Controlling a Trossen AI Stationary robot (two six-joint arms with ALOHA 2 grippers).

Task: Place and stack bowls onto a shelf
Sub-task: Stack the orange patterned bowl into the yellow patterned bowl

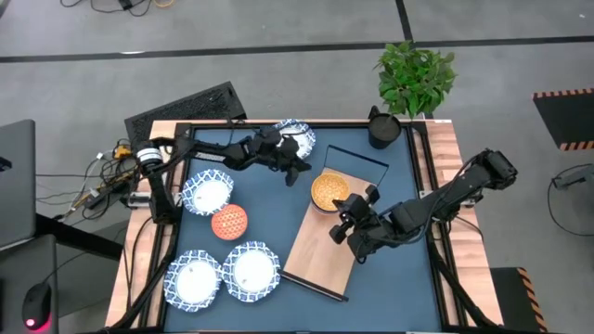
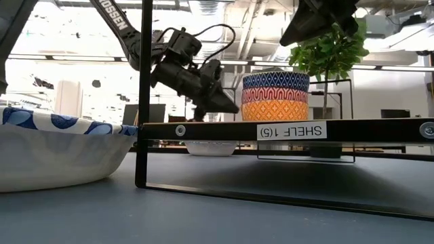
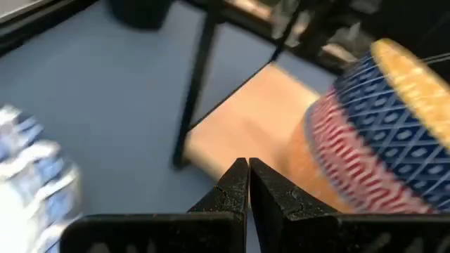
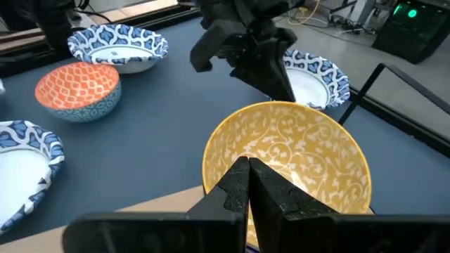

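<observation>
A bowl (image 1: 328, 190), yellow inside with blue, red and orange bands outside (image 2: 274, 95), stands on the far end of the light-wood shelf (image 1: 320, 246). My left gripper (image 1: 303, 171) is shut, its tips (image 2: 230, 107) close to the bowl's left side at shelf height. My right gripper (image 1: 342, 227) is shut and hovers above the bowl's near rim (image 4: 247, 172), clear of it in the low view (image 2: 319, 20). Three white, blue-rimmed bowls (image 1: 206, 192) (image 1: 195, 278) (image 1: 252, 271) and an orange one (image 1: 229, 222) rest on the table to the left. Another white bowl (image 1: 295, 137) lies under the left arm. My left gripper's shut fingertips (image 2: 234, 108) slant down toward the banded bowl's outer wall (image 3: 330, 161) from the table's left. Only a thin gap shows in the low view, and I cannot tell whether they touch. The bowl stands upright on the shelf.
A dark pot (image 1: 383, 128) and a green plant (image 1: 416, 79) stand at the far right corner. The shelf's black wire frame (image 1: 357, 158) rises around the board. The blue table top lies bare between the shelf and the loose bowls.
</observation>
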